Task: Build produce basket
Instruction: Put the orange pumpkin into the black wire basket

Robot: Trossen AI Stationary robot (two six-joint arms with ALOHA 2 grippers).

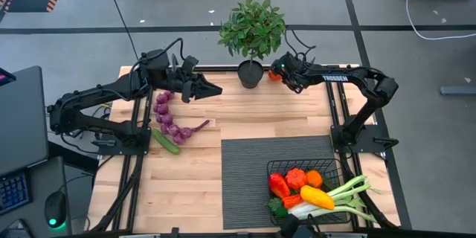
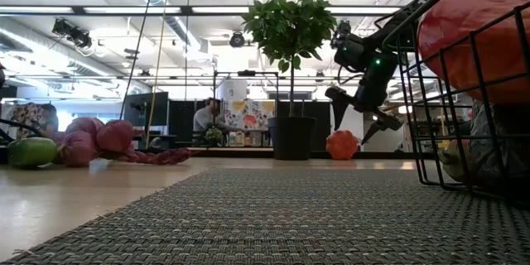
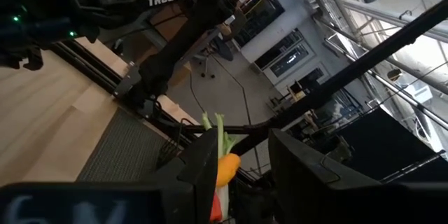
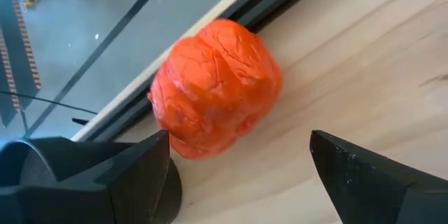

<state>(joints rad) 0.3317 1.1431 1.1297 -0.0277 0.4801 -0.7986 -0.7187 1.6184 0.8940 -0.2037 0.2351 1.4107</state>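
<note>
While the black wire-mesh basket [image 1: 309,171] sits at the near edge, the lumpy orange-red toy pepper [image 4: 215,87] is seen just ahead of the right gripper [image 4: 238,175], whose jaws are spread wide and empty; the left gripper [image 1: 212,88], narrowly parted, is farther off.

Overhead and table-level views sharing the potted plant [image 1: 253,30]; right wrist camera close in.

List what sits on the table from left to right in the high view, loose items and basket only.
Green cucumber → purple onions → potted plant → orange pepper → black wire basket holding produce.
</note>
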